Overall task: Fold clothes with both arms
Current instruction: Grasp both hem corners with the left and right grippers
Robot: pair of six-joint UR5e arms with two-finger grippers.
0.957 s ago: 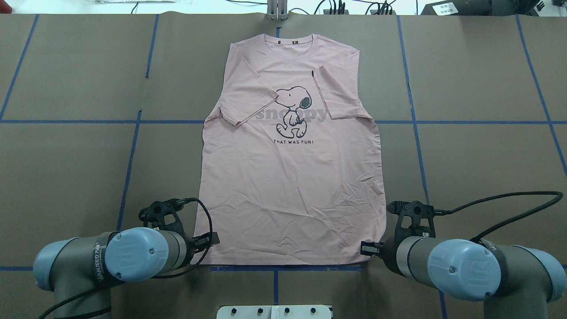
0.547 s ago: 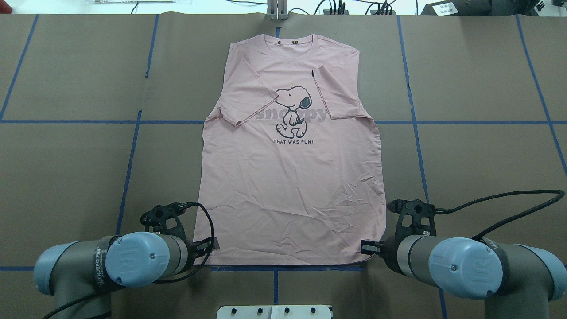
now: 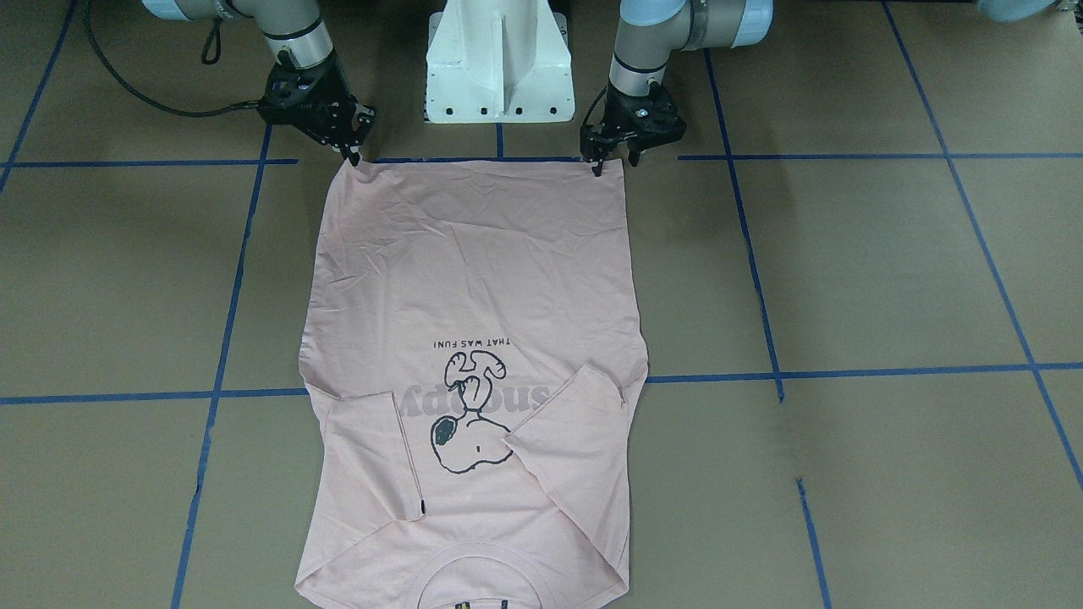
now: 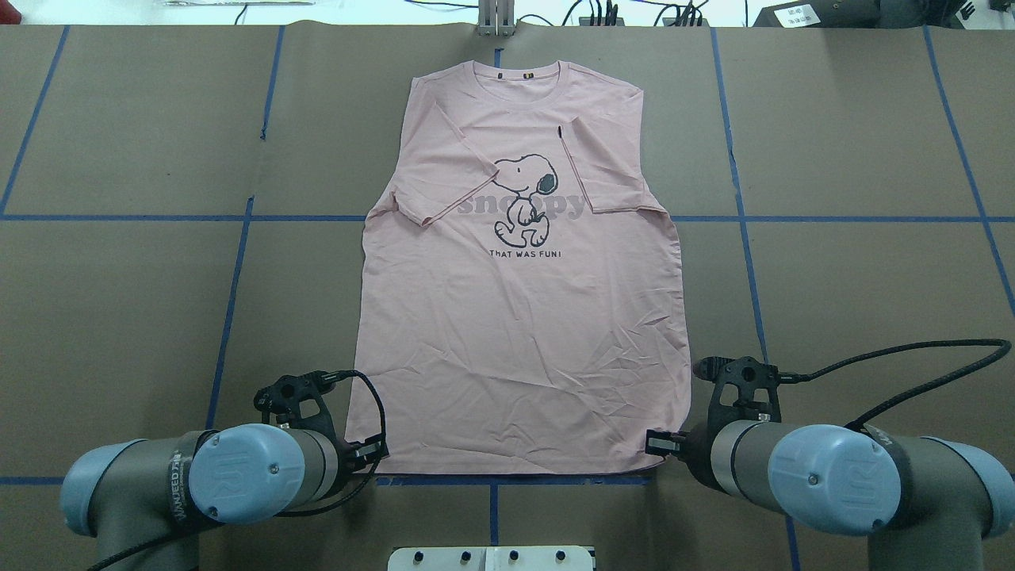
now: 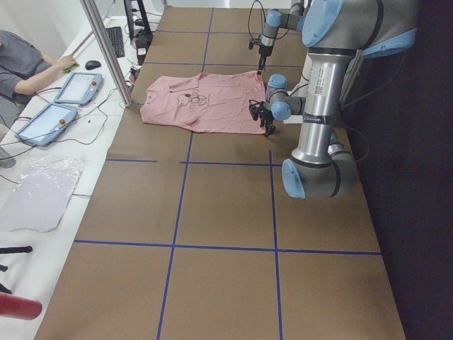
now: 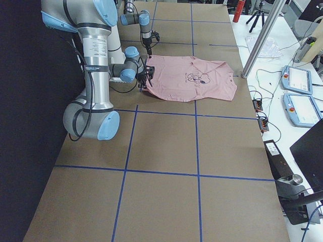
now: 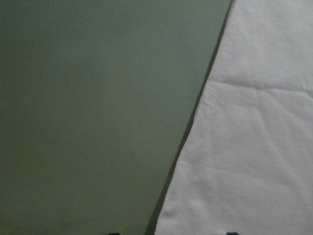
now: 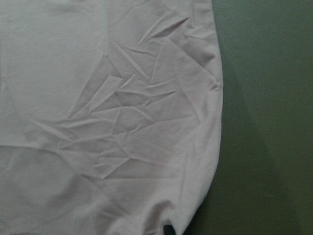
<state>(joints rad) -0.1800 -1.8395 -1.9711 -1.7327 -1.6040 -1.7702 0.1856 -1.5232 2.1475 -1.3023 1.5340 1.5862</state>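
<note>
Pink T-shirt (image 4: 515,341) lying flat and print-up on the counter (image 4: 856,270), sleeves folded inward, collar at the far side from the robot. I see the right gripper (image 3: 351,154) with its fingers pinching its hem corner. The left gripper (image 3: 611,161) hangs at the opposite hem corner, fingers spread astride the cloth edge.

Brown table (image 4: 119,317), blue tape grid (image 4: 158,216); white side desk (image 5: 35,269).
</note>
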